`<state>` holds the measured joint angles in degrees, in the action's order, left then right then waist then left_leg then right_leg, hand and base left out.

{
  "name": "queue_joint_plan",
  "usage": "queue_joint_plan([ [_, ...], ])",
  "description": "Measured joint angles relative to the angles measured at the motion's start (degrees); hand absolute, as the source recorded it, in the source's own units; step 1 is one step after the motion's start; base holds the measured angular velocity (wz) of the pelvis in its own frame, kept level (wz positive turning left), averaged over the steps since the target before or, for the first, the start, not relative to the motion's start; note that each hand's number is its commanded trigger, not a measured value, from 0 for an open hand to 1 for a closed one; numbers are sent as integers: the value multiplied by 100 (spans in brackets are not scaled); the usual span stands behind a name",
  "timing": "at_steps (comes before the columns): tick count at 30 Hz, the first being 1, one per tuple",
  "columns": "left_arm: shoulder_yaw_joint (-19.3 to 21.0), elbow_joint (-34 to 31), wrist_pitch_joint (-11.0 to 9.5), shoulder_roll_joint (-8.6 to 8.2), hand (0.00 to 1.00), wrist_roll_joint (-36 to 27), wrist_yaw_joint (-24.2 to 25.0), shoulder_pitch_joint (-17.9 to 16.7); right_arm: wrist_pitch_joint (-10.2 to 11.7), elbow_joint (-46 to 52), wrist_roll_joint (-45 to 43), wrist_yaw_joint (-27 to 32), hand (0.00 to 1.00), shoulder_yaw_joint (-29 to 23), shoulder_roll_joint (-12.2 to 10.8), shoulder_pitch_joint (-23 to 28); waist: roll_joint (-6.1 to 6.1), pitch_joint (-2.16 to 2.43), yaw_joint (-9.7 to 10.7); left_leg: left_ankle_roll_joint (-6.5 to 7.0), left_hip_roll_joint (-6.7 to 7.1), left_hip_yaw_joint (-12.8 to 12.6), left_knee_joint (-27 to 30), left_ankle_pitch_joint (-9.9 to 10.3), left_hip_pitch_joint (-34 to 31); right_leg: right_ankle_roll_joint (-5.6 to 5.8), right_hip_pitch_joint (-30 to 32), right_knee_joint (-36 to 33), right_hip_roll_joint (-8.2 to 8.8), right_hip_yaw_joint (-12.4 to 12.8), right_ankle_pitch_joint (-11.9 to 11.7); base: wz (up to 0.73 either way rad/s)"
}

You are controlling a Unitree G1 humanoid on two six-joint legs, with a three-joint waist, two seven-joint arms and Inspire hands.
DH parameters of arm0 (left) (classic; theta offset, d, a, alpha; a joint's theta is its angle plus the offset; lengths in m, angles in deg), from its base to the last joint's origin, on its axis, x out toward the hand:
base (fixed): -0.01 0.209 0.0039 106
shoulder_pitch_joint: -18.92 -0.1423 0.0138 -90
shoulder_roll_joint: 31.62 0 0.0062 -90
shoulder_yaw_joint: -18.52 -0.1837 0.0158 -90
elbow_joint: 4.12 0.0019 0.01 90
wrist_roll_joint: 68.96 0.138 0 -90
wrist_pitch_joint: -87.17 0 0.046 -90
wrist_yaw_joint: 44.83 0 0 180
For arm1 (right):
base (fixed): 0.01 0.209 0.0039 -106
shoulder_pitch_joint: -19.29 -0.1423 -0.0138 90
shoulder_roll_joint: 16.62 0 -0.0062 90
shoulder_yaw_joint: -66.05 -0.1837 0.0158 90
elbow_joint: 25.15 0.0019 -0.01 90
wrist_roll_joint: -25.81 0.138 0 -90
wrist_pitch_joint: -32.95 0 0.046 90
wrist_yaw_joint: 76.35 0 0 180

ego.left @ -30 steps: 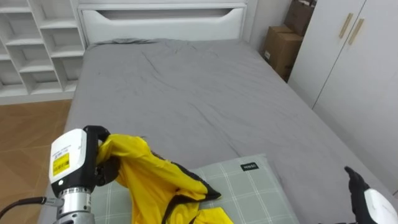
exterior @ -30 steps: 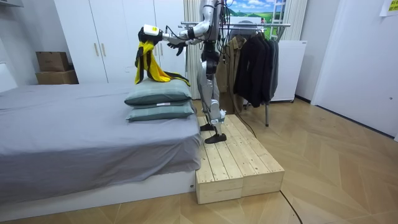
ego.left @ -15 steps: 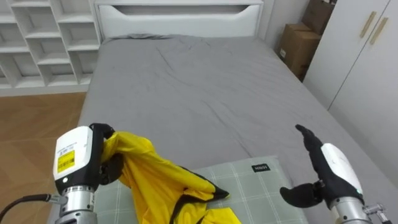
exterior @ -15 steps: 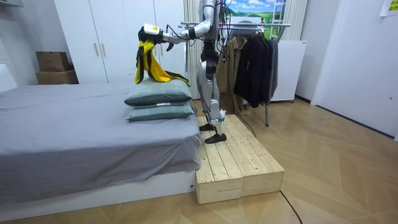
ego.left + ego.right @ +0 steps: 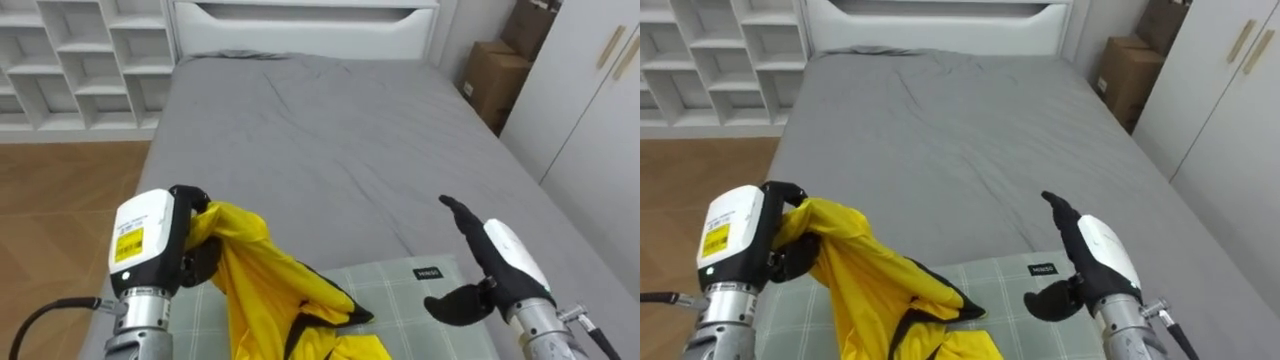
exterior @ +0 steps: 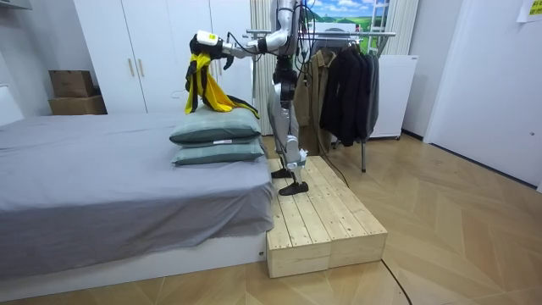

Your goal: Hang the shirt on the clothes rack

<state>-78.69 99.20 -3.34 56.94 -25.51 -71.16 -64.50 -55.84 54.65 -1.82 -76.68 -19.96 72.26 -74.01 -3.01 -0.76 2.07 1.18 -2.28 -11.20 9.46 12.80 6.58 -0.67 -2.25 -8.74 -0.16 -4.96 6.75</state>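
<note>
A yellow garment with black trim (image 5: 268,290) (image 5: 868,280) (image 6: 203,85) hangs from my left hand (image 5: 185,250) (image 5: 780,235), whose fingers are curled round its upper end. Its lower part trails onto the top pillow (image 5: 420,300) (image 6: 216,127). My right hand (image 5: 490,265) (image 5: 1085,255) hovers open over the pillow's right part, fingers straight and thumb spread, holding nothing. In the room view I stand on a wooden platform (image 6: 326,220) at the bed's end, arms raised toward the bed, with a clothes rack (image 6: 360,38) of dark garments behind me.
The grey bed (image 5: 340,140) stretches ahead to a white headboard (image 5: 300,25). White shelves (image 5: 70,60) stand at the left, a cardboard box (image 5: 495,80) and white wardrobe doors (image 5: 600,120) at the right. Two pillows lie stacked at the bed's near end.
My right hand has come up from the lower right and moved left over the pillow. The left hand with the garment has risen slightly. The view has shifted a little.
</note>
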Motion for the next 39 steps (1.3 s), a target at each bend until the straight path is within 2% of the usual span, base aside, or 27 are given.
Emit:
queue_joint_plan([
  [5, -3, 0, 0, -4, 100, 251, 115, 14, 13, -84, 13, -76, 0, 51, 0, -1, -15, -3, -68, 0, 5, 38, -8, 0, 6, 0, -27, 16, -5, -25, 0, 4],
  [9, -24, -32, 1, -62, 100, 587, 189, 14, 16, -574, 20, -234, 0, 152, -5, -48, -15, -3, -98, 0, 5, 73, -5, 0, 9, 0, -55, 25, -2, -24, 0, 7],
  [14, -105, -267, -24, -66, 100, 730, 186, 14, 16, -781, 284, -454, 0, 168, -46, -73, -1, -10, -95, 0, 4, 74, -3, 0, -18, 1, -39, 26, 3, -52, 0, 0],
  [21, -345, -356, -143, -54, 100, 908, 26, 44, 19, -1655, 1271, -489, 0, 417, -127, -740, 45, -7, -112, -1, 1, 147, 17, 0, -6, 1, -74, 35, 7, -143, 0, 4],
  [26, -451, -624, -177, -71, 100, 1271, 19, 44, 45, -2139, 1220, -632, 0, 639, -144, -945, 68, -8, -137, -1, 20, 270, 101, -1, -115, 0, -73, 81, 18, -247, 0, 12],
  [28, -484, -723, -279, -72, 100, 1365, -16, 46, 51, -2293, 1168, -711, 0, 701, -145, -956, 104, -5, -148, -1, 22, 326, 108, -1, -135, 0, -76, 82, 23, -294, 0, 11],
  [33, -498, -731, -339, -77, 100, 1400, -30, 87, 59, -2345, 1195, -800, 0, 729, -145, -985, 159, -8, -206, -1, 10, 351, 108, -1, -144, 0, -77, 95, 16, -301, 0, 1],
  [36, -552, -776, -339, -74, 100, 1629, -28, 260, 64, -2465, 1206, -826, 0, 768, -152, -1105, 163, -8, -254, -2, 9, 351, 132, -1, -186, 0, -61, 101, 18, -301, 0, 0],
  [39, -659, -1168, -382, -72, 100, 1751, -28, 271, 86, -2669, 1205, -882, 0, 907, -168, -1342, 164, -8, -251, -2, 9, 337, 131, -1, -179, 0, -63, 101, 19, -297, 0, 0],
])
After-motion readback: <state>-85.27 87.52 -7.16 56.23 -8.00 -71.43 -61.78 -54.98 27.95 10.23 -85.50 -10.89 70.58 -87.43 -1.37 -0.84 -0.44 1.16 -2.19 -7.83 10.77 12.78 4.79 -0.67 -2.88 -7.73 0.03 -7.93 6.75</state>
